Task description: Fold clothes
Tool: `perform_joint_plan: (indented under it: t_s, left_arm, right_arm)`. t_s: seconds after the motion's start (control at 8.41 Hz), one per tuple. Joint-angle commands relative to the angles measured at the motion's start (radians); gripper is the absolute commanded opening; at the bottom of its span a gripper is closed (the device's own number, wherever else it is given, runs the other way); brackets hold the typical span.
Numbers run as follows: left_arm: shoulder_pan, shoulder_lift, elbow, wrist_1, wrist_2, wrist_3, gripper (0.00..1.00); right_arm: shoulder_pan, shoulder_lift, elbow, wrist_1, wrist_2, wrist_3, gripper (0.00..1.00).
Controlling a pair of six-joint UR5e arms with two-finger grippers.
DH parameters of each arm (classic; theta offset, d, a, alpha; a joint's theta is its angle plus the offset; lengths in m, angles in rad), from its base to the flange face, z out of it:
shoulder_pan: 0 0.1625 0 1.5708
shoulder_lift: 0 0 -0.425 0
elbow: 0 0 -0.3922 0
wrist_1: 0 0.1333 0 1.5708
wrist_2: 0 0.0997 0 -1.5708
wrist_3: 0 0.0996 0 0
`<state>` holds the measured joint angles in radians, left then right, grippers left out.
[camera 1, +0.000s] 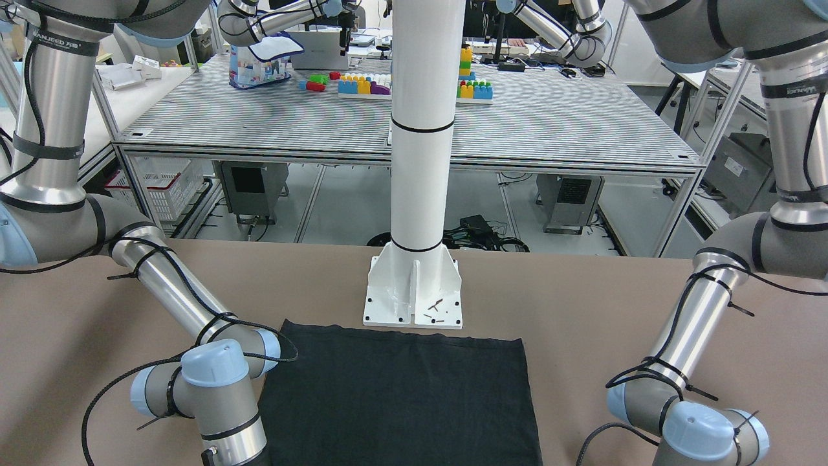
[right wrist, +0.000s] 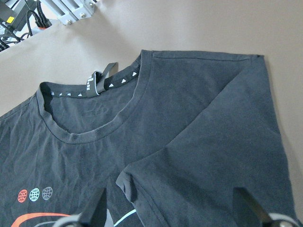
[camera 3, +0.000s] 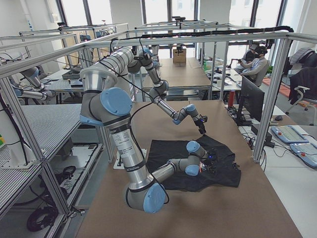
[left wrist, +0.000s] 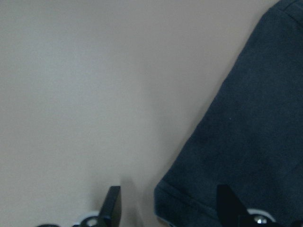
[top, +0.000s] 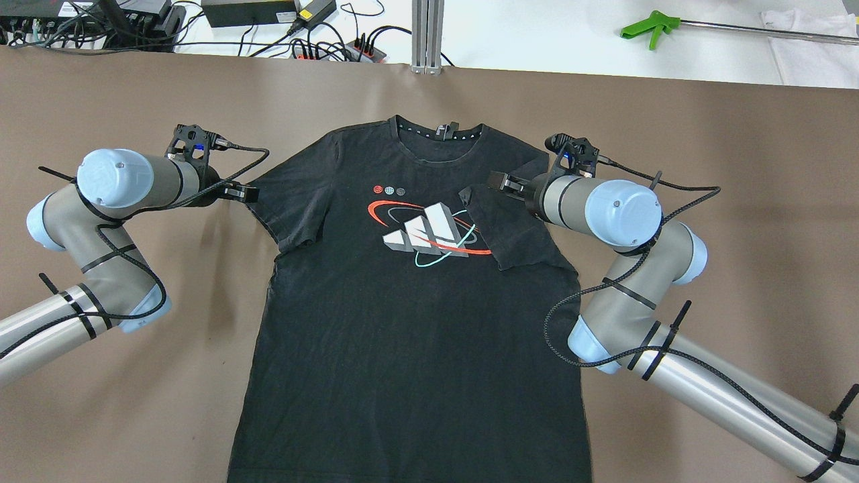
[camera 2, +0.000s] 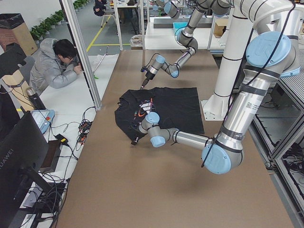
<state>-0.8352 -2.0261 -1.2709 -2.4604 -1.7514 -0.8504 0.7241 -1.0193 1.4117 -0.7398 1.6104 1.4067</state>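
Black wrinkled T-shirt (top: 402,335) lies flat; left end effector (left wrist: 169,201) and right end effector (right wrist: 171,205) both spread apart.

Robotics laboratory, laid out as a row of workcells. Indicators: aluminium-profile framing (camera 3: 272,99) encloses each cell; a neighbouring slatted table (camera 1: 550,123) carries toy building blocks (camera 1: 362,84) and further robot arms (camera 1: 550,26); a seated operator (camera 2: 50,71) works beside a monitor (camera 2: 19,161) — power cabling (top: 322,47) lines the table's far edge.

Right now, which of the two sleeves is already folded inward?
The right sleeve: it lies folded over the chest print. The left sleeve lies flat, spread outward.
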Motion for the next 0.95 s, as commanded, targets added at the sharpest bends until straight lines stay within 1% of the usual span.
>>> perform_joint_plan:
  t_s: [0.0,0.12,0.71,0.83]
  left_arm:
    - [0.001,0.001,0.001,0.001,0.000,-0.001,0.57]
    - [0.002,-0.002,0.001,0.004,0.000,-0.001,0.50]
    - [0.016,-0.002,0.004,0.006,0.013,-0.004,0.51]
    - [0.016,-0.005,0.004,0.008,0.013,-0.004,0.43]
  right_arm:
    - [0.000,-0.002,0.001,0.000,0.000,0.000,0.94]
    - [0.000,-0.002,0.001,0.000,0.000,0.000,0.94]
    - [0.000,-0.004,0.000,0.000,0.000,-0.003,0.94]
    - [0.000,-0.004,0.000,0.000,0.000,-0.003,0.94]
